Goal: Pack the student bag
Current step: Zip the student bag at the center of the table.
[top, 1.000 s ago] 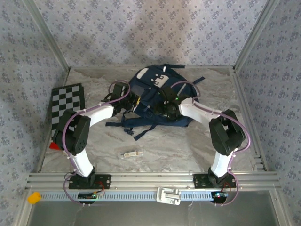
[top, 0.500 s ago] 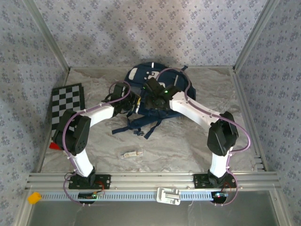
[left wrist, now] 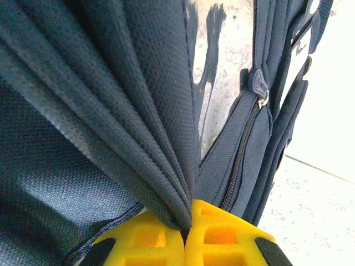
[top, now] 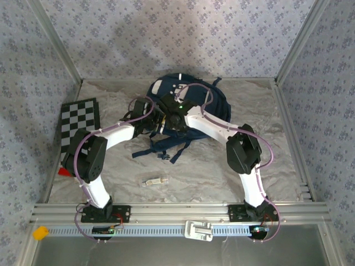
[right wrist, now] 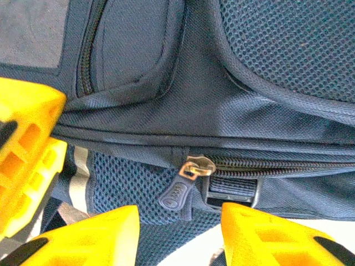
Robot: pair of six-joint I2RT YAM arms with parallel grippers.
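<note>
The student bag (top: 217, 106) lies at 12 o'clock on the desk (top: 199, 172); its white patch (top: 166, 87) print is too small to read. Your left hand (left wrist: 186, 233), reaching from 8 o'clock, is clenched on a fold of bag fabric. Your right hand (right wrist: 180, 230) is released, fingers apart beside a zipper pull (right wrist: 180, 191).

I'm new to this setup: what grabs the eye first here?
The navy bag sits at the far centre of the table. The left gripper pinches a fold of its fabric, while the right gripper stands open at the zip pull.
</note>
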